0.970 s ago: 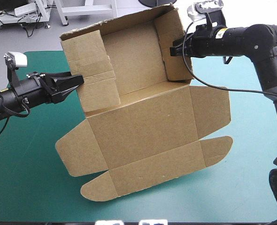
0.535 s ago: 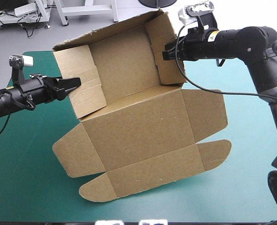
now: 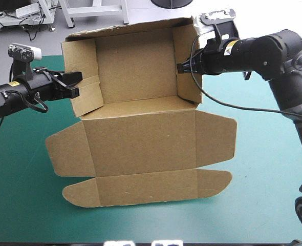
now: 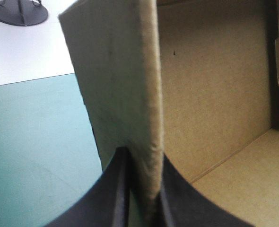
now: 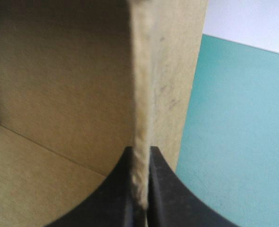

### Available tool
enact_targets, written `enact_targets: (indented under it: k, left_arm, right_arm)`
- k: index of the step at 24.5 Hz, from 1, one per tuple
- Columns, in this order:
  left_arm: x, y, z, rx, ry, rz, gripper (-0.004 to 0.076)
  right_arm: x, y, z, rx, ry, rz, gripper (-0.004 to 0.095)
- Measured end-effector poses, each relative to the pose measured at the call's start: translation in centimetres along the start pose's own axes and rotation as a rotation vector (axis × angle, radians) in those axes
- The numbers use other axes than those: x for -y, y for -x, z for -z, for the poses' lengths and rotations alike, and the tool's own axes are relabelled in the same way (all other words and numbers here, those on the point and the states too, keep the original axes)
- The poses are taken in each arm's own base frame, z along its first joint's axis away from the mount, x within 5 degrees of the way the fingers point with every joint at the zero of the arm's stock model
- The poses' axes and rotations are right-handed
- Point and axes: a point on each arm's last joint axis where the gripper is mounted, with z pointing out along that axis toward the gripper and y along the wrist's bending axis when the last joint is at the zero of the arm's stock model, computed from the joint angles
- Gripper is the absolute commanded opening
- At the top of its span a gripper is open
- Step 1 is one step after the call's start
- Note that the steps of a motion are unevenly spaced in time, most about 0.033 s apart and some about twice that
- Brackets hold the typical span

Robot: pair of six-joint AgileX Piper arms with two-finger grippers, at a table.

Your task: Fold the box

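Box half formed, both grippers pinching its side walls.

The box is being held up mid-table over the teal-green cover, its tray end toward the far edge. The left gripper is clamping the left side wall and the right gripper is clamping the right side wall. In each wrist view the black fingers are closing almost together on the edge of the board, at the left gripper and at the right gripper. Judged done: back and side walls are standing, forming a tray. Judged left: the lid and its front flap are lying out flat, nothing tucked. Bare cover is showing on both sides of the box. The front flap is reaching near the table's near edge, leaving little room there.
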Motion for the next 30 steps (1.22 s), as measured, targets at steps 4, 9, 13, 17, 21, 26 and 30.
enact_targets:
  k: [4, 9, 13, 17, 21, 26, 30]
  left_arm:
    - [2.6, 1.3, -0.1, -0.076, 0.072, -0.098, -0.001]
    - [1.7, -1.5, -5.8, -0.36, 0.19, -0.111, -0.001]
    - [0.2, -3.5, -9.5, -0.497, 0.244, -0.093, -0.001]
    - [-1.8, -5.9, -13.1, -0.63, 0.268, -0.068, -0.001]
    - [-3.2, -8.0, -15.9, -0.719, 0.286, -0.03, -0.001]
    - [-4.6, -9.9, -18.5, -0.756, 0.341, 0.067, -0.001]
    - [-5.5, -10.3, -19.4, -0.723, 0.365, 0.163, -0.001]
  right_arm:
    - [-0.7, -0.8, -0.4, -0.078, -0.063, -0.035, -0.0005]
    - [0.4, -1.6, -5.0, -0.177, -0.114, -0.063, -0.0005]
    - [1.1, -2.5, -9.1, -0.264, -0.134, -0.07, -0.0005]
    - [2.0, -4.0, -13.7, -0.361, -0.148, -0.081, -0.0005]
    - [3.2, -5.7, -17.7, -0.452, -0.16, -0.106, -0.0005]
    - [5.0, -7.8, -21.5, -0.542, -0.162, -0.152, -0.0005]
    - [6.3, -8.3, -22.3, -0.559, -0.151, -0.205, -0.0005]
